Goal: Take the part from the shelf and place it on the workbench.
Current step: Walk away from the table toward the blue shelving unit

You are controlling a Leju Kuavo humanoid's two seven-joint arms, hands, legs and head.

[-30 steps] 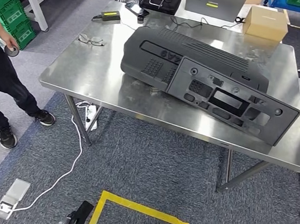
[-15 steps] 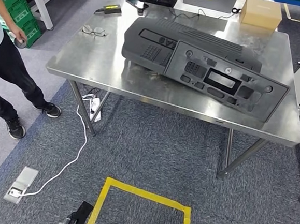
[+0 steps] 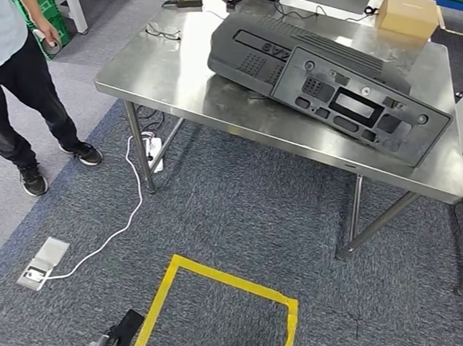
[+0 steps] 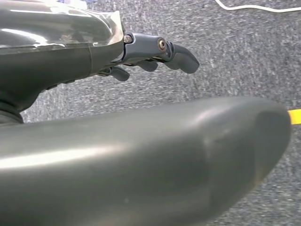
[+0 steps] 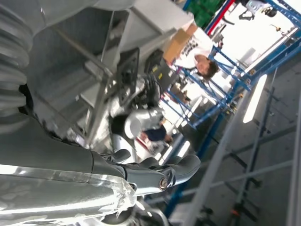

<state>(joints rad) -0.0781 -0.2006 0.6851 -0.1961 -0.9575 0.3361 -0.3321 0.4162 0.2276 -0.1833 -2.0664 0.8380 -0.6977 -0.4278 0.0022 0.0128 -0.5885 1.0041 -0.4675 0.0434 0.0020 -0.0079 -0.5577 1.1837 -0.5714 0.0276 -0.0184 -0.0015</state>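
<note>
The part (image 3: 338, 97) is lying flat on the workbench (image 3: 163, 79), well apart from both hands; left hand (image 4: 156, 52) and right hand (image 5: 156, 172) are hanging empty, fingers loosely extended

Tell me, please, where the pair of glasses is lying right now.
In the head view, the glasses lie on the steel workbench near its far left corner, left of the big dark part and nearer than the small black box.

Workbench (image 3: 181, 89) brushed shiny steel; part (image 3: 320, 92) matt dark plastic; carpet (image 3: 244, 222) rough grey.
</note>
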